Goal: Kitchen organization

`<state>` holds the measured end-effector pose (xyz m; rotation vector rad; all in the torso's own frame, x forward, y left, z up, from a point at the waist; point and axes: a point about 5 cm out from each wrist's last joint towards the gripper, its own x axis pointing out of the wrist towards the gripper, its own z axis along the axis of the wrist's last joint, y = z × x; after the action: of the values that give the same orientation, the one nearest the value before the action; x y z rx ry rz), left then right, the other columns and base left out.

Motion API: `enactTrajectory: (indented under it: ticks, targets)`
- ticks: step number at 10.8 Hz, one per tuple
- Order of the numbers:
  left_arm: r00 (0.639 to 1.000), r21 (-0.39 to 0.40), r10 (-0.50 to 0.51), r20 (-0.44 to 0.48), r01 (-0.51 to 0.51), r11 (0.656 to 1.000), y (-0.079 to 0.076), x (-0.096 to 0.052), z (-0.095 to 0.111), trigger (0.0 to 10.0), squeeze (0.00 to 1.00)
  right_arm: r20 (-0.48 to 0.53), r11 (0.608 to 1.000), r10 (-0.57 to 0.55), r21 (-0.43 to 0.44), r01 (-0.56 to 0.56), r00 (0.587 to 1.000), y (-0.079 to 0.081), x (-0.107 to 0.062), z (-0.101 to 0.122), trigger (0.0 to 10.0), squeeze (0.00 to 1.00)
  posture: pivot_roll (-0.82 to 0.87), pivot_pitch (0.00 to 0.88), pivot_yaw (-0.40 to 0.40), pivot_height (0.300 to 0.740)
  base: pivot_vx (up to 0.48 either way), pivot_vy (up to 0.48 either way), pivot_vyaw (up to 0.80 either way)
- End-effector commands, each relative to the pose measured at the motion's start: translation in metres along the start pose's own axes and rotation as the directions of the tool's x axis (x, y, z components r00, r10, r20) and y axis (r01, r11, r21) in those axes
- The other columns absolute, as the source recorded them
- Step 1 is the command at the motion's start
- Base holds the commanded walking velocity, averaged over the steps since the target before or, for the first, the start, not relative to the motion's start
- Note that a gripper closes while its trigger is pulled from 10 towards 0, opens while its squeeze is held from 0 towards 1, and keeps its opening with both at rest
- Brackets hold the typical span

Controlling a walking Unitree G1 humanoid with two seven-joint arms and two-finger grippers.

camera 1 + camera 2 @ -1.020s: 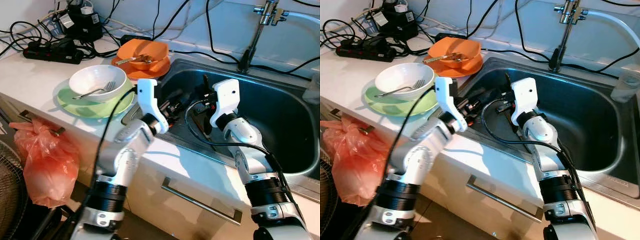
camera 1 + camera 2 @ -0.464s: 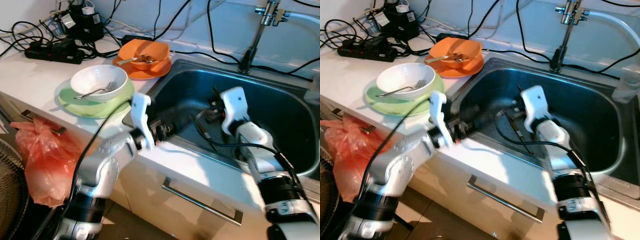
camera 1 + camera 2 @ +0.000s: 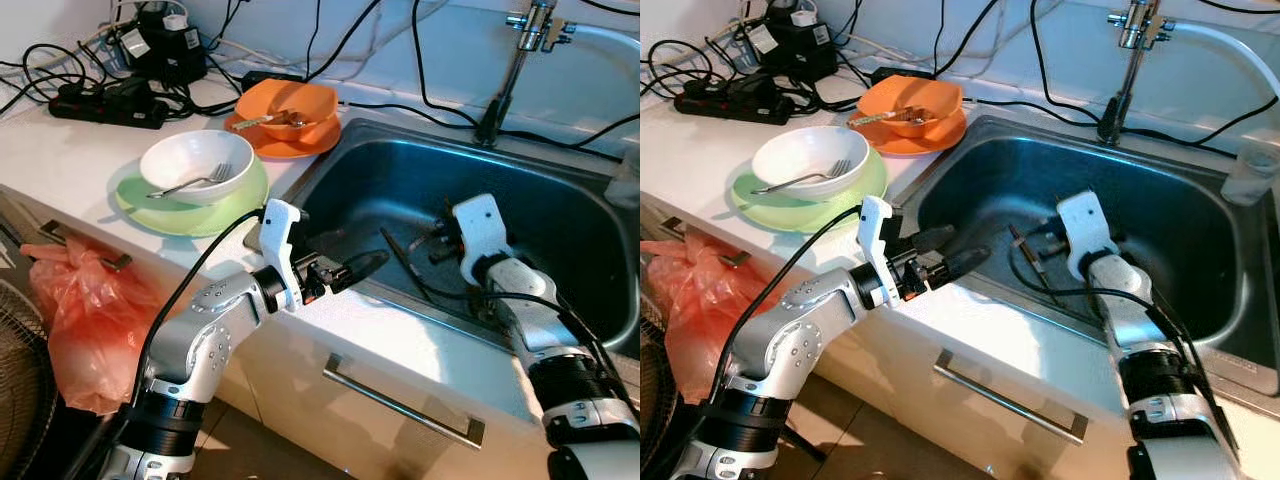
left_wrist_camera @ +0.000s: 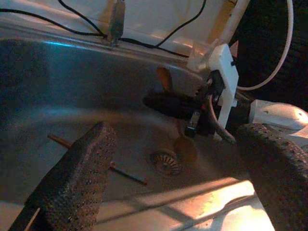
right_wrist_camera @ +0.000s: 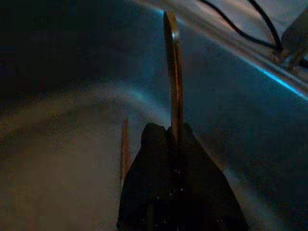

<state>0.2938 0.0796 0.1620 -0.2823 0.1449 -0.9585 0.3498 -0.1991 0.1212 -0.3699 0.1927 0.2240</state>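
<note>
At sink (image 3: 560, 215) edge, left pincer (image 3: 360, 268) newly spread

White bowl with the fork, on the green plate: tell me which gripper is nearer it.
Left. The left gripper hovers over the sink's front-left rim, beside the white bowl on the green plate. The right gripper is down inside the sink, farther away.

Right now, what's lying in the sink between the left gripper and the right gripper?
In the left eye view, a thin chopstick lies on the sink floor between the left gripper and right gripper. The left wrist view also shows the drain there.
</note>
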Motion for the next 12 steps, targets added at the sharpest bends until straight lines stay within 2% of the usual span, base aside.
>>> enactTrajectory:
  ticks: [1, 2, 9, 11, 12]
  targets:
    - [0.999, 0.021, -0.033, -0.004, 0.033, 0.999, -0.005, 0.000, 0.002, 10.0, 1.00, -0.014, 1.000, 0.000, -0.017, 0.000, 1.000, -0.001, 0.000, -0.001, 10.0, 0.51, -0.03, 0.000, 0.014, 0.740, 0.000, 0.000, 0.00]
    - [0.999, 0.023, -0.037, -0.009, 0.037, 0.999, -0.005, 0.000, 0.001, 10.0, 1.00, -0.017, 1.000, -0.003, -0.015, 0.003, 1.000, -0.002, 0.000, -0.002, 10.0, 1.00, -0.03, 0.000, 0.014, 0.740, 0.000, 0.000, 0.00]
    - [0.998, 0.029, -0.054, -0.019, 0.055, 0.998, -0.007, 0.002, -0.001, 10.0, 1.00, 0.004, 1.000, 0.015, 0.018, -0.015, 1.000, 0.004, 0.001, 0.000, 10.0, 1.00, -0.03, 0.000, 0.017, 0.740, 0.000, 0.000, 0.00]
    - [0.999, 0.041, -0.050, -0.020, 0.050, 0.998, -0.007, 0.002, 0.000, 10.0, 1.00, 0.052, 0.999, -0.006, 0.051, 0.003, 0.999, 0.001, 0.001, 0.009, 10.0, 1.00, -0.03, 0.000, 0.018, 0.740, 0.000, 0.000, 0.00]
    - [1.000, 0.089, 0.013, 0.011, -0.014, 0.996, -0.001, 0.002, 0.005, 10.0, 1.00, 0.108, 0.995, -0.010, 0.098, -0.001, 0.994, 0.003, 0.000, 0.021, 10.0, 1.00, -0.03, 0.000, 0.020, 0.740, 0.000, 0.000, 0.00]
